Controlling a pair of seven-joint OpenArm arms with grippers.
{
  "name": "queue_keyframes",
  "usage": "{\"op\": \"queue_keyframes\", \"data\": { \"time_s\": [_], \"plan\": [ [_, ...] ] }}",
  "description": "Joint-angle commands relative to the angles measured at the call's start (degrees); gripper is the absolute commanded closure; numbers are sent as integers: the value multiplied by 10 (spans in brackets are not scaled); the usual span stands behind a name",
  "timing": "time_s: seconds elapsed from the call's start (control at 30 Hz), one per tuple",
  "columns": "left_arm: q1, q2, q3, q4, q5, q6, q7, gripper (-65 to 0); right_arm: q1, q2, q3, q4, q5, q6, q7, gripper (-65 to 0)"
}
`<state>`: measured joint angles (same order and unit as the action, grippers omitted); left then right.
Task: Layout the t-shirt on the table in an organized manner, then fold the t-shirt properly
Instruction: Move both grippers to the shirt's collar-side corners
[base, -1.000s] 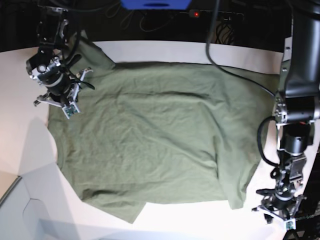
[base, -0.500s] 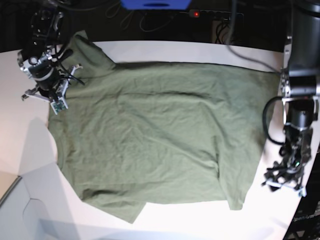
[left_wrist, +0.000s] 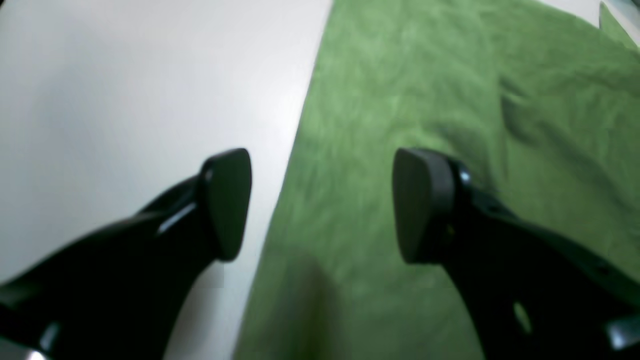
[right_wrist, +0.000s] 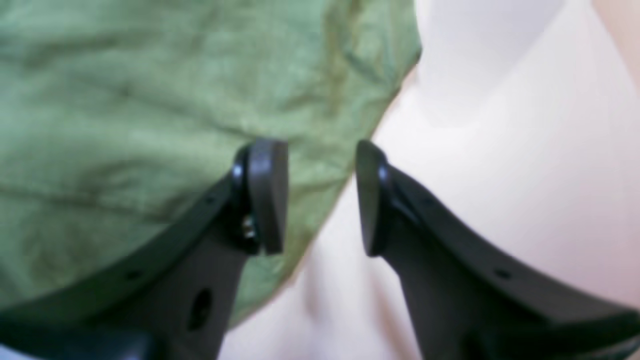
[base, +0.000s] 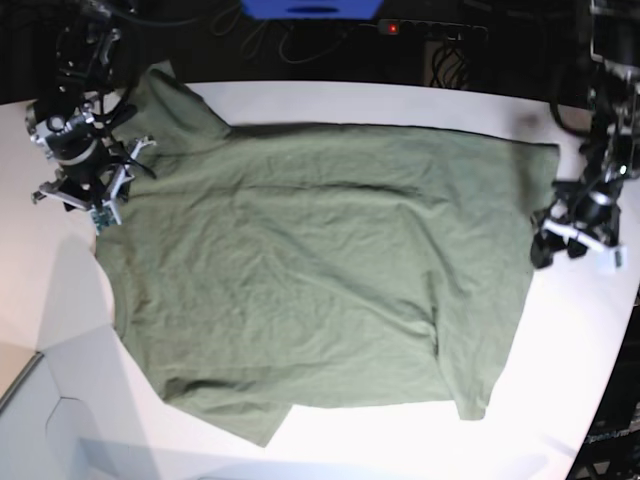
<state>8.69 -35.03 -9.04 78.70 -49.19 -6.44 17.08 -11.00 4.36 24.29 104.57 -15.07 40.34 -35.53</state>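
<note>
White table (base: 330, 98): t-shirt (base: 320, 270) flat; both tools parted at edges.

The left claw (left_wrist: 320, 205) is hanging low with its two black fingers (left_wrist: 227, 202) spread wide apart and nothing between them. The right claw (right_wrist: 320, 195) is likewise gaping, its pads parted by a narrower gap, gripping nothing, its arm reaching in from the opposite side.

Robotics lab: white table (base: 330, 100), cables, power strip (base: 430, 28) (red light).
</note>
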Motion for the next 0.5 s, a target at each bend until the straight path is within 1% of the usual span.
{"op": "queue_keyframes", "data": {
  "time_s": [0.0, 0.1, 0.17, 0.27, 0.4, 0.47],
  "plan": [
    [25, -10, -35, 25, -8, 4, -11, -432, 1, 8, 17, 11, -5, -3, 4, -252],
    [118, 22, -118, 80, -3, 2, -9, -432, 3, 6, 32, 11, -4, -3, 5, -256],
    [170, 40, -151, 108, 26, 2, -9, -432, 1, 6, 35, 11, -4, -3, 5, -256],
    [189, 74, -154, 111, 87, 1, -9, -432, -2, 4, 36, 11, -4, -3, 5, -256],
    [191, 119, -157, 108, 183, 0, -9, -432, -3, -11, 35, 11, -4, -3, 5, -256],
    [190, 133, -158, 105, 217, -1, -9, -432, -3, -12, 35, 11, -4, -3, 5, -256]
  ]
}}
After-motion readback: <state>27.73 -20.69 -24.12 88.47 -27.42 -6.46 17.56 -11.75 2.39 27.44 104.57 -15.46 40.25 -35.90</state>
